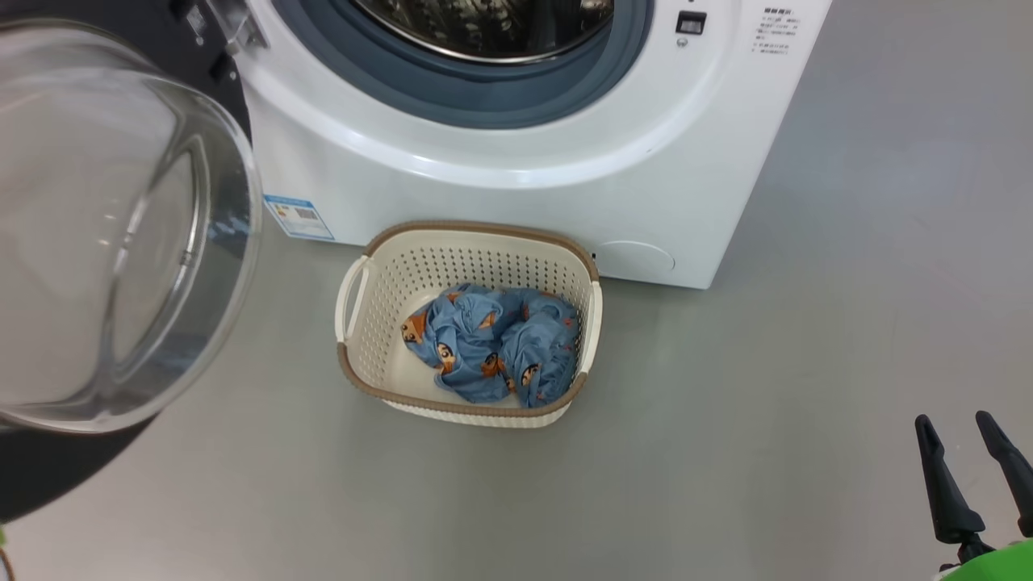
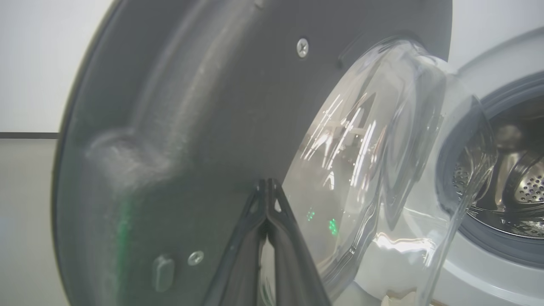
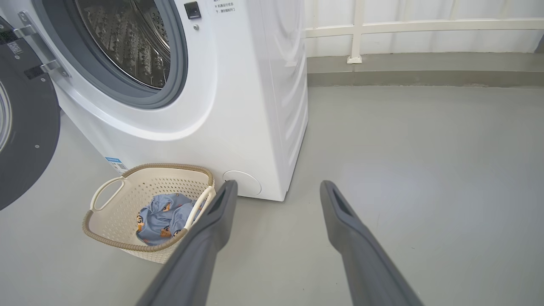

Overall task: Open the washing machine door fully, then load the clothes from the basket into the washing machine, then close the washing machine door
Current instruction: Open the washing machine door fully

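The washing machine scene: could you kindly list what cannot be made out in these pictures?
- Head view: the top edge cuts off the drum of the washing machine.
- Head view: the printed notice is too small to read.
- Head view: the clothes lie bunched in the basket; their count is hidden.
- Left wrist view: whether the shut left end effector touches the washing machine door is unclear.

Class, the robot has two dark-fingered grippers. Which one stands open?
The right gripper: its two long dark fingers stand wide apart. The left gripper has its fingers pressed together before the round black washing machine door.
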Robot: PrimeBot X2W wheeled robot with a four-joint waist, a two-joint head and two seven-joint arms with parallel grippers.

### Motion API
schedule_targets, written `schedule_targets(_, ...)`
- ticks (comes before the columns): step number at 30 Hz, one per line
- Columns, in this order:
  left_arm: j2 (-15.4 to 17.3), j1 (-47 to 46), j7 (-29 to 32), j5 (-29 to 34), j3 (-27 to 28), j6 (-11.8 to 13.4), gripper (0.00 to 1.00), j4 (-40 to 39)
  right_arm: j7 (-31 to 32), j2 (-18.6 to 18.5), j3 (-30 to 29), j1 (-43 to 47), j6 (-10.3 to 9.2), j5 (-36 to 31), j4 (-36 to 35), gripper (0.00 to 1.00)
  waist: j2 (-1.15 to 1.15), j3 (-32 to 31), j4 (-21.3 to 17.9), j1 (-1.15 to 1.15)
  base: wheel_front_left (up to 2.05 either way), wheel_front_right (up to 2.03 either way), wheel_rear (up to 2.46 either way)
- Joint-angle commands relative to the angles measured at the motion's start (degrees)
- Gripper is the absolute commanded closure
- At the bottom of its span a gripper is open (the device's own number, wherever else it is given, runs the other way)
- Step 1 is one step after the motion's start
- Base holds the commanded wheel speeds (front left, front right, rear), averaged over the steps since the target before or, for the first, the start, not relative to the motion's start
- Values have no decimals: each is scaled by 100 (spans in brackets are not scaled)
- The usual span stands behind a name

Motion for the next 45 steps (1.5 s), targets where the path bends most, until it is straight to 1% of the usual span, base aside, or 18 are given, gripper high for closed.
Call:
schedule_targets(1,370,-242,-36,88,304,-8,100,-22,-69,-182,112,-106,9,64,-134,0,0,86,-4,0,0,0,0)
schedule_targets(6,594,-614,-36,208,585,-85,100,379,-69,-257,110,-207,9,98,-161,0,0,297,-28,0,0,0,0)
schedule_targets(10,709,-865,-36,330,729,-102,100,632,-69,-327,96,-291,9,122,-189,0,0,467,-50,0,0,0,0)
schedule_targets(13,724,-1013,-36,406,836,-67,100,731,-69,-374,94,-343,9,137,-206,0,0,571,-64,0,0,0,0)
schedule_targets(19,683,-1159,-36,567,988,85,100,773,-69,-405,88,-403,9,139,-240,0,0,678,-80,0,0,0,0)
schedule_targets(25,547,-1112,-36,675,992,181,100,619,-69,-422,99,-419,9,147,-208,0,0,647,-71,0,0,0,0)
schedule_targets(32,167,-720,-36,875,853,291,100,170,-69,-342,181,-375,9,110,-153,0,0,374,-57,0,0,0,0)
schedule_targets(36,-5,-510,-36,917,736,227,100,33,-69,-297,245,-336,9,90,-114,0,0,175,-43,0,0,0,0)
schedule_targets(40,-141,-321,-36,917,625,90,100,-28,-69,-263,289,-284,9,73,-68,0,0,-45,-25,0,0,0,0)
schedule_targets(41,-198,-247,-36,911,600,61,94,-91,-69,-249,301,-262,9,65,-55,0,0,-109,-23,0,0,0,0)
schedule_targets(42,-255,-155,-36,916,563,36,79,-162,-69,-236,312,-245,9,57,-48,0,0,-163,-26,0,0,0,0)
schedule_targets(43,-315,-69,-36,896,529,10,72,-239,-69,-221,323,-228,9,47,-41,0,0,-216,-28,0,0,0,0)
schedule_targets(44,-355,22,-36,887,488,-23,71,-287,-69,-208,333,-214,9,39,-32,0,0,-266,-33,0,0,0,0)
schedule_targets(45,-384,120,-36,889,443,-55,66,-317,-69,-197,343,-204,9,33,-27,0,0,-308,-43,0,0,0,0)
